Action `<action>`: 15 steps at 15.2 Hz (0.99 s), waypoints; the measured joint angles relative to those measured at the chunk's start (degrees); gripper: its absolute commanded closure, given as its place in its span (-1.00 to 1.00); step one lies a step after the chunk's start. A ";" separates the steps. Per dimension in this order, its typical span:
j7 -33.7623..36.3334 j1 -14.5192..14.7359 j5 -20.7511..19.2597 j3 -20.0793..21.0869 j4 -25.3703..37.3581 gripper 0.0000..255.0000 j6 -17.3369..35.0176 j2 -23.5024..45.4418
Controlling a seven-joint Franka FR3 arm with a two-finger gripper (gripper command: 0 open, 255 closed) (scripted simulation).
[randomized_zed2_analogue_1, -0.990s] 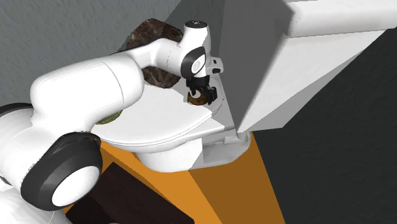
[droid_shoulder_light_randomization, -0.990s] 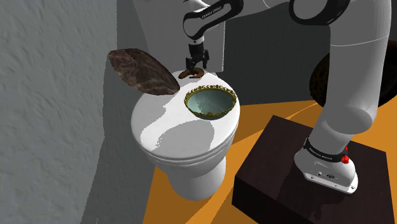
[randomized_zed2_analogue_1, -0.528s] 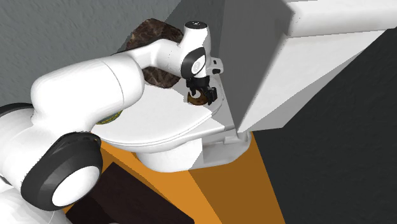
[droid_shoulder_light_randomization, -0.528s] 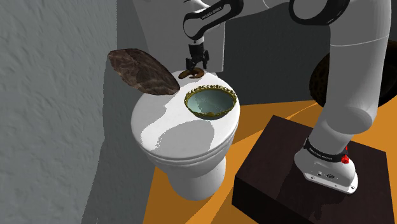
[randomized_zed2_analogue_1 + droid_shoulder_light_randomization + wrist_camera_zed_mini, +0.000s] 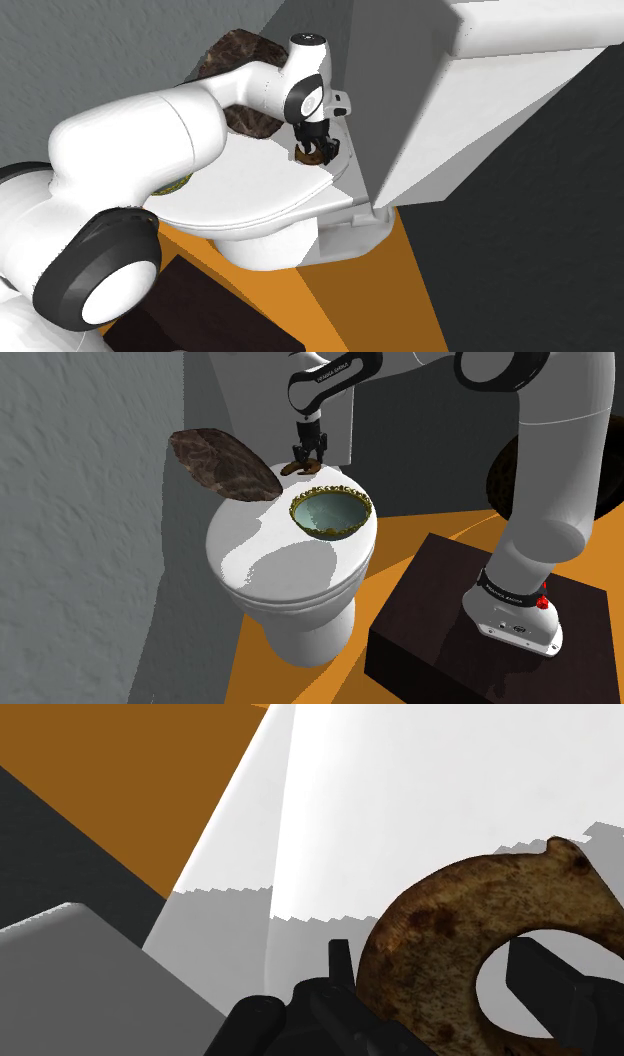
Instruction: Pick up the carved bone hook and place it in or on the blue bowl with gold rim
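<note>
You see the white arm cut off at the top edge of the shoulder view, so its upper joints are out of the picture. Its base stands on the dark stand. The toilet has the lid down. A brown mottled disc leans at the lid's far side, toward the shoulder view's left; what it is, you cannot tell. The bowl, blue-green with a gold rim, sits on the lid. In the second exterior view the arm covers it but for a thin strip of rim.

The brown hook lies on the back of the lid, just behind the bowl and under the tool. In the wrist view the hook runs past the lower edge. The fingers stand apart, one on each side of its band. A little white shows between the band and the finger inside the hook's opening, so it is not clamped.
</note>
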 measured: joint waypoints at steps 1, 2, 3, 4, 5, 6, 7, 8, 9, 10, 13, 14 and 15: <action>0.00 0.00 0.00 0.00 0.01 1.00 0.00 0.00; 0.00 0.00 0.00 0.00 0.01 1.00 0.01 0.00; -0.04 -0.01 0.01 0.00 0.31 1.00 -0.38 -0.07; -0.05 0.00 0.01 0.00 0.55 1.00 -0.81 -0.24; -0.06 0.02 0.01 0.00 1.11 1.00 -1.45 -0.32; -0.14 0.00 0.03 0.00 1.70 1.00 -2.18 -0.46; -0.20 -0.01 0.05 -0.01 2.28 1.00 -2.81 -0.52; -0.28 -0.03 0.07 -0.01 3.06 1.00 -3.58 -0.51; -0.33 -0.02 0.08 -0.02 3.72 1.00 -4.40 -0.67; -0.38 -0.03 0.09 -0.02 4.18 1.00 -4.98 -0.81; -0.41 0.04 0.11 0.02 6.25 1.00 -7.24 -0.99; -0.57 -0.03 0.14 -0.02 6.79 1.00 -7.90 -1.11; -0.55 0.00 0.14 -0.01 7.57 1.00 -8.60 -1.03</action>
